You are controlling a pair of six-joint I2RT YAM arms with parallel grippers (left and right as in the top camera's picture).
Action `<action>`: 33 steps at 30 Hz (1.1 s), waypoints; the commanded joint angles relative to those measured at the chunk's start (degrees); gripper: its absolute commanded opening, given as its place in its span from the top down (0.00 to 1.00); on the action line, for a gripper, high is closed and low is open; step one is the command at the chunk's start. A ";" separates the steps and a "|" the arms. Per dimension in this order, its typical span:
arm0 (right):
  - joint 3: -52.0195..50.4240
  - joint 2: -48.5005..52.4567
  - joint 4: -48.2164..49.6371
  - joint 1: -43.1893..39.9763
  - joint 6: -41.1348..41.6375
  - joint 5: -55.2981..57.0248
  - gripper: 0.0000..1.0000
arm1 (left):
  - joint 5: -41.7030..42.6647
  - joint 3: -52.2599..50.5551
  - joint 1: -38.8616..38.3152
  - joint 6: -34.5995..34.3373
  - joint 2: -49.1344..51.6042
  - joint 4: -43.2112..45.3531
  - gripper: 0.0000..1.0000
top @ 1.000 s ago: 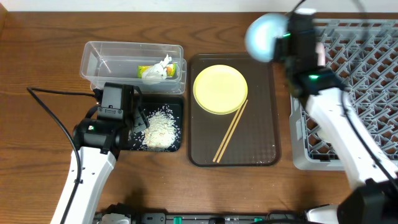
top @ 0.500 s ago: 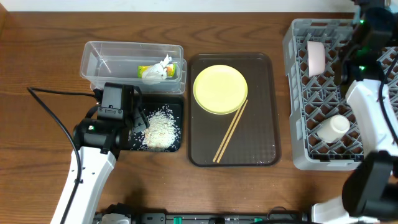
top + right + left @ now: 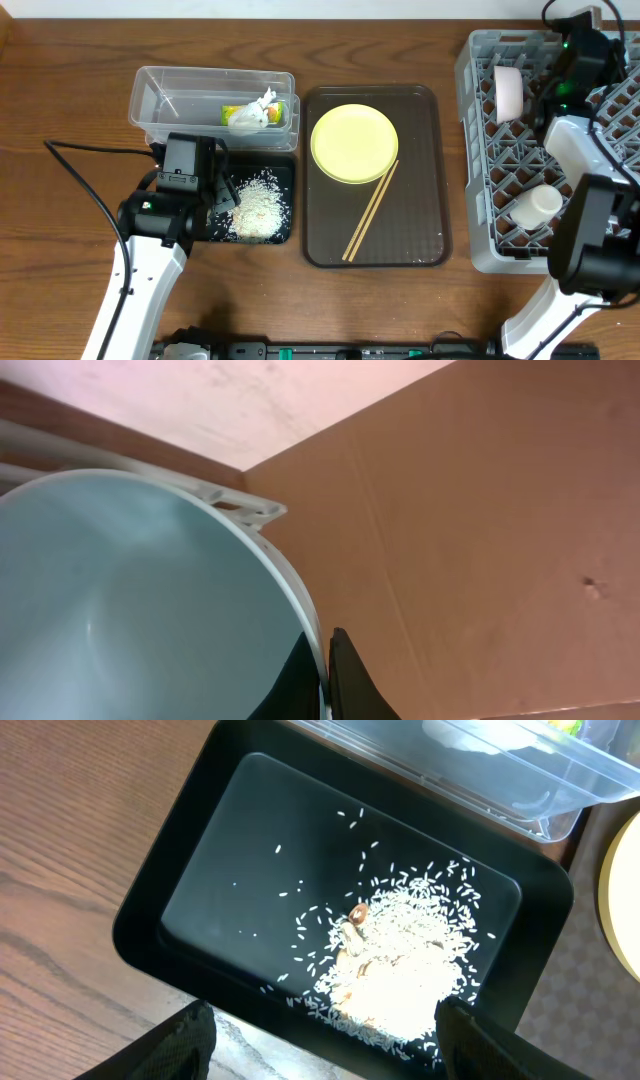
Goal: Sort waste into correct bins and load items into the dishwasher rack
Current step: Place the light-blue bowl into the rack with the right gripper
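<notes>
Over glossy black tray, left fingers spread; right fingers pinch smooth blue bowl rim.

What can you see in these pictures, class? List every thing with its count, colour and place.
table: one, brown wood, under everything
clear tub: one, see-through, far left
wrapper: one, green and yellow, in the clear tub
tissue: one, white, in the clear tub
black tray: one, black, in front of the tub
rice: one heap, white, in the black tray
serving tray: one, dark brown, centre
plate: one, yellow, on the serving tray
chopsticks: one pair, wooden, on the serving tray
rack: one, grey, right
pinkish bowl: one, in the rack
cup: one, white, in the rack
light blue bowl: one, gripped at its rim
left gripper: open, over the black tray
right gripper: shut on the bowl's rim
</notes>
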 commanded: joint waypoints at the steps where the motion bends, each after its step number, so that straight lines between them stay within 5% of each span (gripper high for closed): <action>1: 0.13 2.38 1.46 -0.31 -0.24 1.90 0.99 | -1.31 -0.52 0.35 -0.59 0.24 -0.15 0.27; 15: 0.11 4.15 -0.70 3.82 10.67 5.68 0.99 | -1.31 -0.52 0.35 -0.98 0.24 -0.15 0.27; 19: 0.11 4.15 -4.31 6.34 13.73 5.68 0.85 | -1.31 -0.52 0.35 -0.98 0.24 -0.15 0.27; 23: 0.11 3.91 -6.23 7.93 16.79 5.70 0.84 | -1.31 -0.52 0.35 -0.98 0.24 -0.17 0.27; 33: 0.11 0.50 -5.92 6.21 17.00 6.45 0.99 | -1.31 -0.52 0.35 -0.98 0.24 -0.15 0.27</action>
